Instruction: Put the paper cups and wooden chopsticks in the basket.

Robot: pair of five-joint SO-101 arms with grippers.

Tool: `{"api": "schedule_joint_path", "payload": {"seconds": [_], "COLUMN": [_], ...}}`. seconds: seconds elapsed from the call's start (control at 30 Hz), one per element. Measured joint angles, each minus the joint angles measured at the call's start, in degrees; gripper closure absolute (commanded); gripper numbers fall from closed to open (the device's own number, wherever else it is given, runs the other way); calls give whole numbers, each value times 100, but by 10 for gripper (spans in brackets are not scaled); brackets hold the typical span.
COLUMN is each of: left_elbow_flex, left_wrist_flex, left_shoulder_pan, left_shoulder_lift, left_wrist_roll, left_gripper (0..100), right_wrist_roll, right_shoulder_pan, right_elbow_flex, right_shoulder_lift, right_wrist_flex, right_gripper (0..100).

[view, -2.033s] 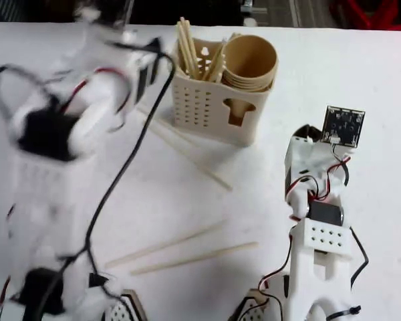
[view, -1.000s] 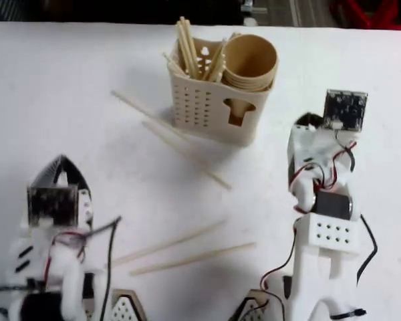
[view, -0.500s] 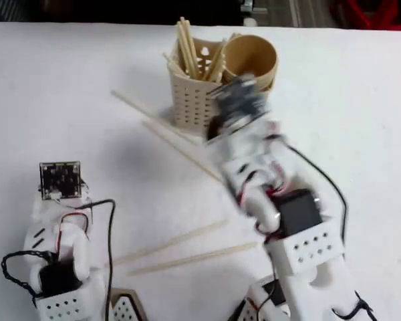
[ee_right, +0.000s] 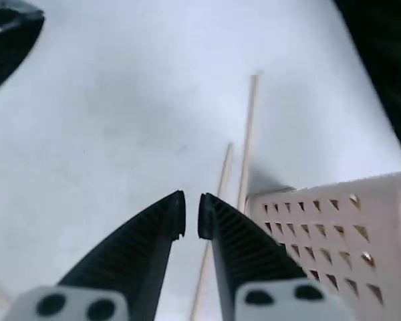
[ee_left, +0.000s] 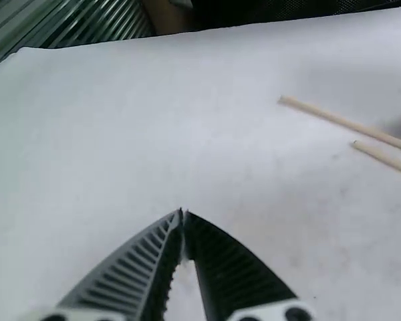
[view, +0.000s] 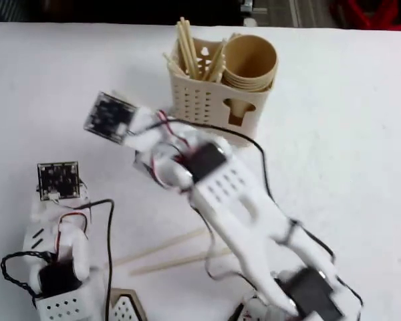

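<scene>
White tabletop (view: 347, 134) is carrying the basket (view: 200, 107) toward its far edge, with the paper cups (view: 250, 60) and several wooden chopsticks (view: 187, 47) standing inside, while two loose chopsticks (view: 164, 246) are lying near the arms' bases and a second pair (ee_right: 248, 140) is lying just beside the basket's perforated wall. Parked off to the right a second ago, the right gripper (ee_right: 190, 214) is now hanging over that second pair, barely parted and pinching nothing. The left gripper (ee_left: 182, 217) is staying pulled back over bare tabletop, pressed together and empty.
</scene>
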Motion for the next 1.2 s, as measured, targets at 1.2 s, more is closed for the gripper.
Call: {"api": "schedule_joint_path", "payload": {"seconds": [1.2], "left_elbow_flex": [0], "left_wrist_flex": [-9], "left_shoulder_pan": [0], "left_shoulder_lift": [0], "left_wrist_roll": [0], "left_gripper": [976], "right_wrist_roll": [659], "right_shoulder_pan": [738], "right_elbow_flex": [-8422], "right_shoulder_lift": [8387], "right_wrist_flex": [1679], "right_gripper": [739]}}
